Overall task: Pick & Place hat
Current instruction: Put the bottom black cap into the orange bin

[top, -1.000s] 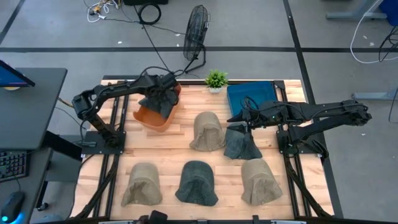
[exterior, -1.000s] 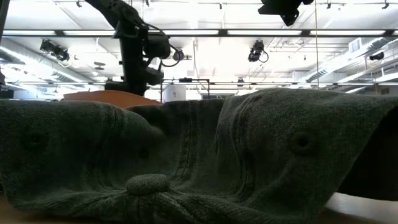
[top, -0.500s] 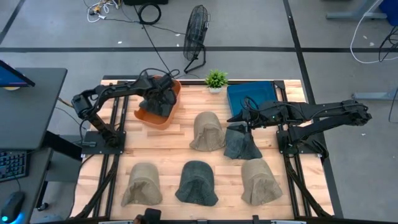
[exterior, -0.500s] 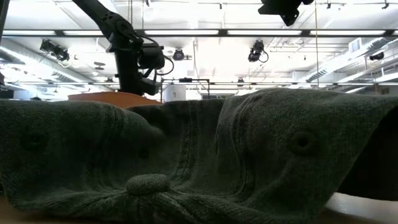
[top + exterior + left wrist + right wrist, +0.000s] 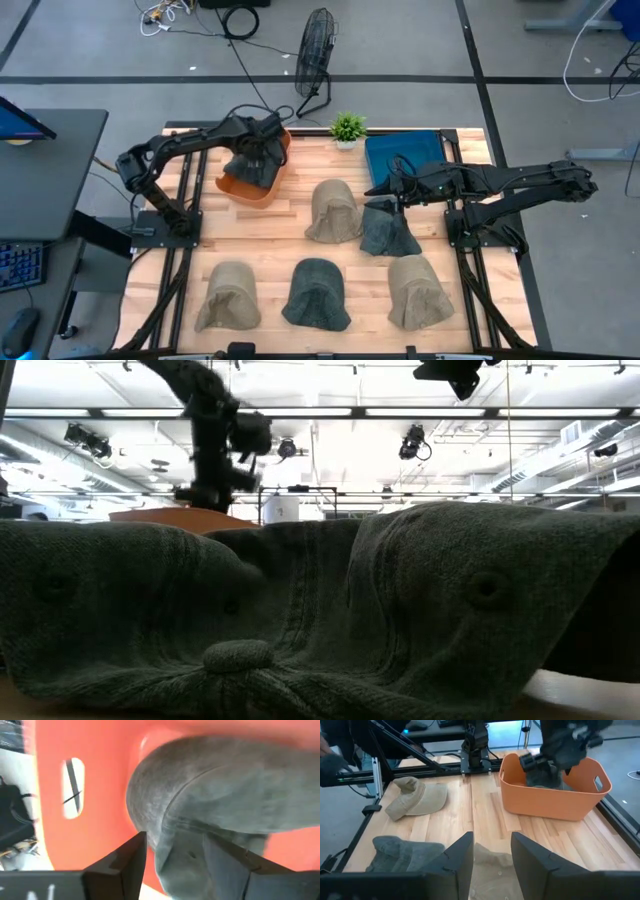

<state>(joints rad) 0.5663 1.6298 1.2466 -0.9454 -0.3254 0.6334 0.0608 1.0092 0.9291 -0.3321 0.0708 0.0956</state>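
One dark grey hat [image 5: 210, 785] already lies in the orange bin [image 5: 250, 183] just ahead of the left gripper [image 5: 172, 857], whose fingers stand apart, five more hats wait on the table [image 5: 290, 240], and the right gripper [image 5: 490, 857] hovers open over the middle.

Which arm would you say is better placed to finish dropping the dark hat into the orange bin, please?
The left: its gripper is over the orange bin, open beside the dark hat. The right gripper waits far across the table.
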